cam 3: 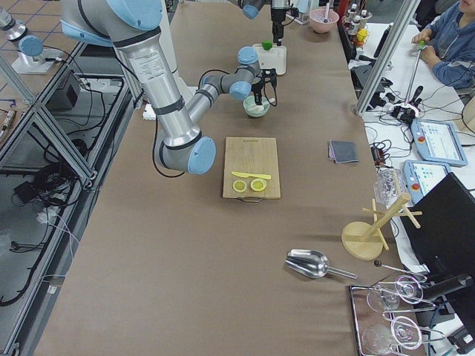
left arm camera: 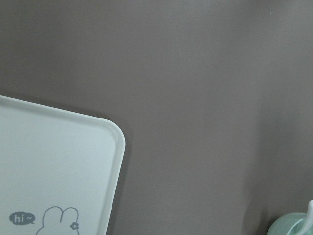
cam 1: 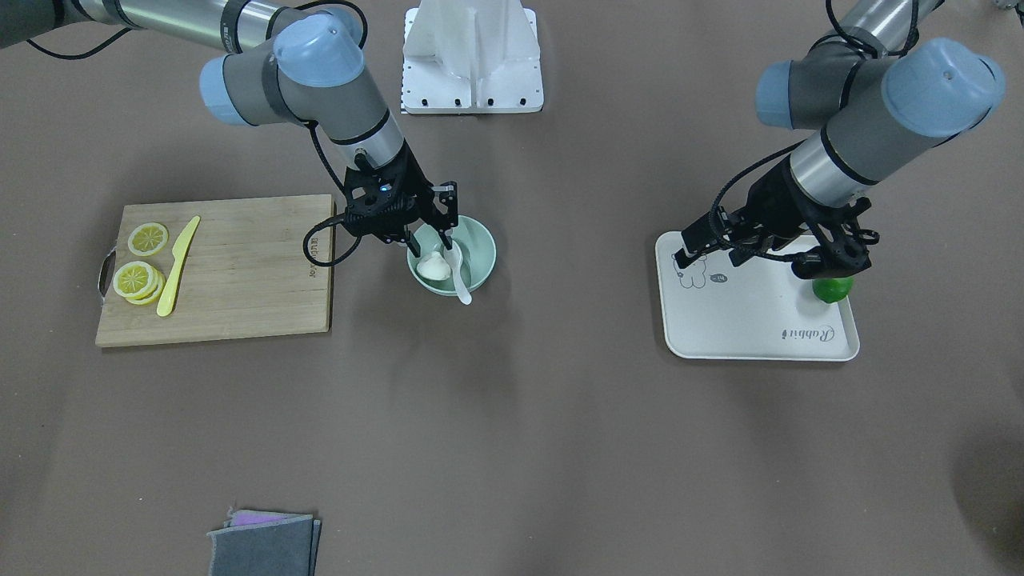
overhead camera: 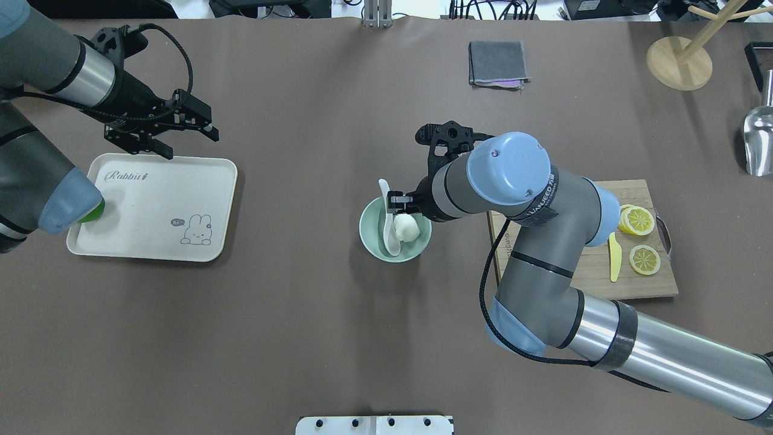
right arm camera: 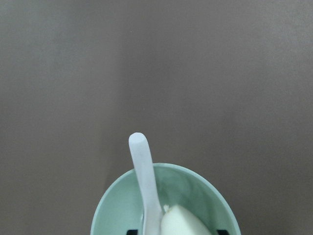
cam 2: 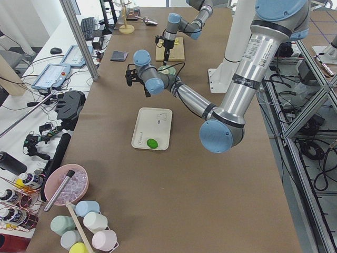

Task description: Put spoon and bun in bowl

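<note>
My right arm bends over the cutting board [overhead camera: 646,287] and hides most of the right jaws from overhead. The front view shows them spread above the bowl [cam 1: 484,240] on the table [overhead camera: 302,338]. The left jaws hang spread, raised near the tray [overhead camera: 151,199]. Overhead my left elbow half covers the lime [cam 2: 152,143]. The bun [cam 1: 433,267] lies in the bowl. The spoon [cam 1: 458,272] is beside it, its handle over the rim.
</note>
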{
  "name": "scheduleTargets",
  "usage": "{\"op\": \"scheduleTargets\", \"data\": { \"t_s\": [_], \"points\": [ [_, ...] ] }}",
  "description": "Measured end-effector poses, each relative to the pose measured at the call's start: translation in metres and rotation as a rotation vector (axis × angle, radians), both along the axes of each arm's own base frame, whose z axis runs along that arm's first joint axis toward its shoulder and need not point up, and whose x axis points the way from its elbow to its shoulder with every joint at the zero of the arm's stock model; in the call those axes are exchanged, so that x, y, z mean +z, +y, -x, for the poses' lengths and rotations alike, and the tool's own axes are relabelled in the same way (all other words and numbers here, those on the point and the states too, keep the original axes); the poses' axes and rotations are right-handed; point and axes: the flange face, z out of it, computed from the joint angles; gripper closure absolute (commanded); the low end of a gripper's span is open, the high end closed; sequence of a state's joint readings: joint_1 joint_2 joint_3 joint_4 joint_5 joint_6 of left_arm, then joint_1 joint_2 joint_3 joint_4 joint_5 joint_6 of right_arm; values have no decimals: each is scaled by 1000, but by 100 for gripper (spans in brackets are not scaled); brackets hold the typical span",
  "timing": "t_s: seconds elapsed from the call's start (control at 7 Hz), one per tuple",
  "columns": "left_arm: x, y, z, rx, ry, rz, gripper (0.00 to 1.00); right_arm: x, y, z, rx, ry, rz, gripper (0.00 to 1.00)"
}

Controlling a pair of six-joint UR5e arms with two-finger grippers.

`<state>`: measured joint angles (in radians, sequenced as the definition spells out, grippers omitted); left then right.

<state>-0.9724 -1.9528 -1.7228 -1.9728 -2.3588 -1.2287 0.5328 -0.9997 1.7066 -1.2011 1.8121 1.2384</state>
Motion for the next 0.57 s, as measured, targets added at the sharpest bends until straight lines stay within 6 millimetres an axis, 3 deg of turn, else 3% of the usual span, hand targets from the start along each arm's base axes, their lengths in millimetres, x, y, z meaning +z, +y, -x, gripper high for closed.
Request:
{"op": "scheduleTargets", "data": {
  "t_s": [0.29, 0.43, 0.57],
  "points": [
    [13, -1, 12, -16, -10, 15, 1, 1, 1, -14, 8, -6, -1, 0],
    [21, -4, 24, -34, -18, 22, 1, 8, -7, -41, 9, 4, 19, 0],
    [31, -8, 47, -66, -25, 34, 1, 27, -26, -82, 0, 30, 45, 0]
  ]
}}
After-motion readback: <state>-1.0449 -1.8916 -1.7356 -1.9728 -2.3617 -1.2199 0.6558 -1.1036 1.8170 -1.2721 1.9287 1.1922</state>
